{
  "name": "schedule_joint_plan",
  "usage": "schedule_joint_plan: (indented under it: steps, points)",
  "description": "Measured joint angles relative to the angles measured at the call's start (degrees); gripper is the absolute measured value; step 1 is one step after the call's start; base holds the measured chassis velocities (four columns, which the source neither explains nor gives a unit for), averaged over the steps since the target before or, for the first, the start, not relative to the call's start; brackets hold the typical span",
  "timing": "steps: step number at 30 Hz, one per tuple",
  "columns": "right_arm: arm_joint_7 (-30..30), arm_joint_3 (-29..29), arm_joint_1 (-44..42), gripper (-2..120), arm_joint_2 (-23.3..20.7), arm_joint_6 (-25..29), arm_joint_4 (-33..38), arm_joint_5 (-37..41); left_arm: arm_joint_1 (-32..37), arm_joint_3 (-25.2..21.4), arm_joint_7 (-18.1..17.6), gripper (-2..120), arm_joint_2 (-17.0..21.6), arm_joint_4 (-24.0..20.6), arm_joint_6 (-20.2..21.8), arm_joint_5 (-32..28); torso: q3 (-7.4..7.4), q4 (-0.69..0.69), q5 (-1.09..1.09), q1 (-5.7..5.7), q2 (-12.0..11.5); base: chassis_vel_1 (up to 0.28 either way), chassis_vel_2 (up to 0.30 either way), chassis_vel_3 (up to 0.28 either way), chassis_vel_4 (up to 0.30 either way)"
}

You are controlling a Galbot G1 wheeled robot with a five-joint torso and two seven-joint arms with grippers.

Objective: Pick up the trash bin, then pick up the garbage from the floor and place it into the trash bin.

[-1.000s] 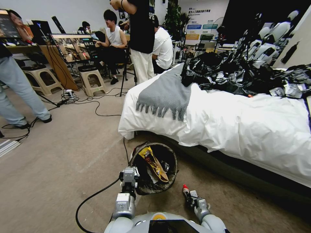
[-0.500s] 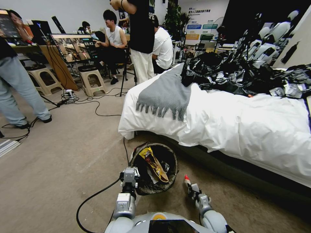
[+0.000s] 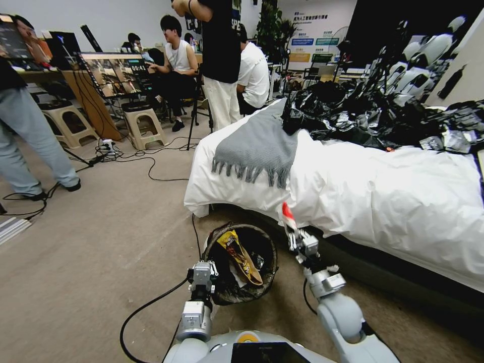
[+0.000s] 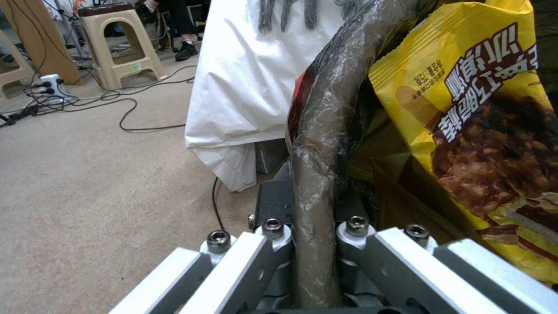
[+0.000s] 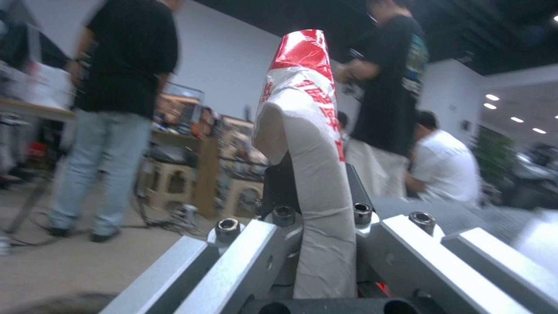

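The red-and-white snack packet (image 3: 288, 214) stands nearly upright, long axis vertical, red end up, pinched in the right tool (image 3: 292, 237) just beside the trash bin (image 3: 241, 263) and in front of the bed (image 3: 383, 196). Half a second ago it was low near the floor. The left tool (image 3: 202, 275) is clamped on the bin's bag-covered rim (image 4: 317, 144), next to a yellow snack bag (image 3: 238, 252) inside.

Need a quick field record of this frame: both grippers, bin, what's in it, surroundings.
left gripper: shut on trash bin rim
right gripper: raised beside bin, shut on red-and-white packet
bin contents: yellow snack bag
bin liner: black bag over rim
beside bin: bed with white cover
floor: beige carpet
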Motion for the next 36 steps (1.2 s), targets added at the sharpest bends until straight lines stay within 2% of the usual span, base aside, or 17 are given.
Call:
schedule_joint_plan:
  steps: [6, 10, 20, 21, 36]
  points:
    - [-7.22, -2.87, -2.47, 0, -2.77, 2.67, 0.67, 1.26, 0.08, 0.26, -0.08, 2, 0.04, 0.0, 0.91, -1.16, 0.0, 0.0, 0.0, 0.0, 0.0, 0.0, 0.0, 0.0, 0.0]
    - [-8.41, -4.68, -3.58, 0, -3.96, 3.04, -0.13, 0.75, 0.13, 0.39, -0.27, 2, 0.05, -0.26, 1.74, -2.25, 0.0, 0.01, 0.0, 0.0, 0.0, 0.0, 0.0, 0.0, 0.0]
    - [-9.08, -8.06, -5.81, 0, -4.55, 5.02, -3.27, -2.18, 0.05, 0.5, -0.52, 2, 0.05, -0.24, 2.07, -3.05, 0.0, 0.0, 0.0, 0.0, 0.0, 0.0, 0.0, 0.0, 0.0]
    - [-9.16, -8.65, -6.0, 0, -4.3, 5.91, -5.48, -2.96, 0.0, 0.54, -0.51, 2, 0.04, -0.21, 2.08, -3.14, 0.0, 0.01, 0.0, 0.0, 0.0, 0.0, 0.0, 0.0, 0.0]
    - [-7.95, -8.41, -3.56, 0, -2.99, 6.0, -15.23, -1.23, -0.03, 0.55, -0.53, 2, -0.04, -0.58, 2.08, -3.14, 0.0, 0.0, 0.0, 0.0, 0.0, 0.0, 0.0, 0.0, 0.0]
